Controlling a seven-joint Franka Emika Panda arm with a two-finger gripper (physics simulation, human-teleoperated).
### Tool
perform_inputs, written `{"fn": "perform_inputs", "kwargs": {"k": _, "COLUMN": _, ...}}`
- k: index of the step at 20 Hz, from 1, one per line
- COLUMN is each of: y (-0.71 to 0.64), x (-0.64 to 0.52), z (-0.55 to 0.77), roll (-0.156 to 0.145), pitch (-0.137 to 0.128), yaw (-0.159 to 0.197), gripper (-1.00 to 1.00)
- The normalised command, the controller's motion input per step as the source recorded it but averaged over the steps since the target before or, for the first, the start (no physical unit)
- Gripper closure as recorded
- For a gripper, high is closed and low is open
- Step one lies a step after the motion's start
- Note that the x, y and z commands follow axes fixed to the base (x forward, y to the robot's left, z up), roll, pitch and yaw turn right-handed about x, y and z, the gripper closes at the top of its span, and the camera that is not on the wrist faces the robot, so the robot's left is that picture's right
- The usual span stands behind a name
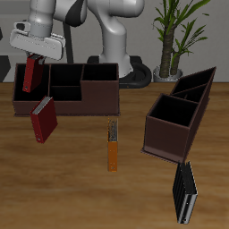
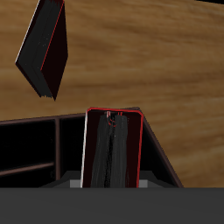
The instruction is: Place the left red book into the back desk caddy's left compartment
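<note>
My gripper [image 1: 34, 60] is shut on the left red book [image 1: 33, 75], which hangs upright from it. The book is over the wide end bin, the left compartment [image 1: 21, 86], of the back desk caddy [image 1: 85, 100], a long low maroon box. The book's lower end is about level with the rim. In the wrist view the held book [image 2: 112, 149] fills the middle between my fingers [image 2: 79, 183], with the caddy's black bins [image 2: 35, 144] beside it. The other red book [image 1: 43, 119] lies on the table in front of the caddy, and it also shows in the wrist view [image 2: 44, 48].
A thin orange book [image 1: 113, 143] lies mid-table. A taller dark brown caddy [image 1: 179, 114] with slanted sides stands across the table. A black book [image 1: 185, 193] lies near the front edge. A potted plant [image 1: 170, 36] stands behind the table.
</note>
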Motion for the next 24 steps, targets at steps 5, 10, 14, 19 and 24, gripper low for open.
{"fn": "perform_inputs", "kwargs": {"k": 5, "y": -0.02, "x": 0.0, "z": -0.2, "roll": 0.0, "pitch": 0.018, "yaw": -0.027, "gripper": 1.0}}
{"fn": "perform_inputs", "kwargs": {"k": 10, "y": 0.04, "x": 0.04, "z": -0.21, "roll": 0.001, "pitch": 0.024, "yaw": 0.0, "gripper": 1.0}}
{"fn": "perform_inputs", "kwargs": {"k": 14, "y": 0.03, "x": 0.0, "z": -0.12, "roll": 0.005, "pitch": 0.013, "yaw": -0.004, "gripper": 1.0}}
{"fn": "perform_inputs", "kwargs": {"k": 19, "y": -0.03, "x": 0.04, "z": -0.23, "roll": -0.017, "pitch": 0.036, "yaw": 0.009, "gripper": 1.0}}
{"fn": "perform_inputs", "kwargs": {"k": 24, "y": -0.07, "x": 0.02, "z": -0.18, "roll": -0.03, "pitch": 0.054, "yaw": -0.011, "gripper": -1.0}}
